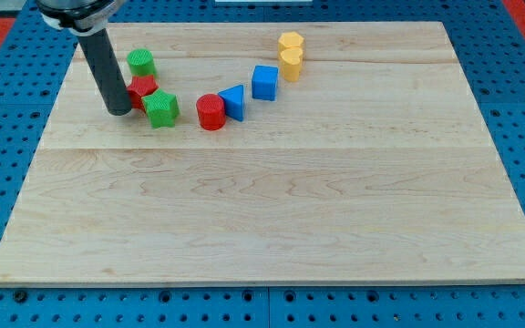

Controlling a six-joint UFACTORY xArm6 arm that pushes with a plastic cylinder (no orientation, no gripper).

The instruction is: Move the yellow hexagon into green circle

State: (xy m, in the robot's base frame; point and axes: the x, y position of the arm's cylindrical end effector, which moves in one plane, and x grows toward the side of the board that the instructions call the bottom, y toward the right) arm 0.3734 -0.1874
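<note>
The yellow hexagon (291,41) sits near the view's top, right of centre, touching a second yellow block (292,64) just below it. The green circle (141,63) sits at the upper left. My tip (118,110) rests on the board at the upper left, just left of a red block (141,90) and below-left of the green circle. The yellow hexagon is far to the right of my tip.
A green star-like block (162,108) lies below the red block. A red cylinder (211,111), a blue triangle (233,100) and a blue cube (264,82) run in an arc toward the yellow blocks. The wooden board (272,228) lies on a blue pegboard.
</note>
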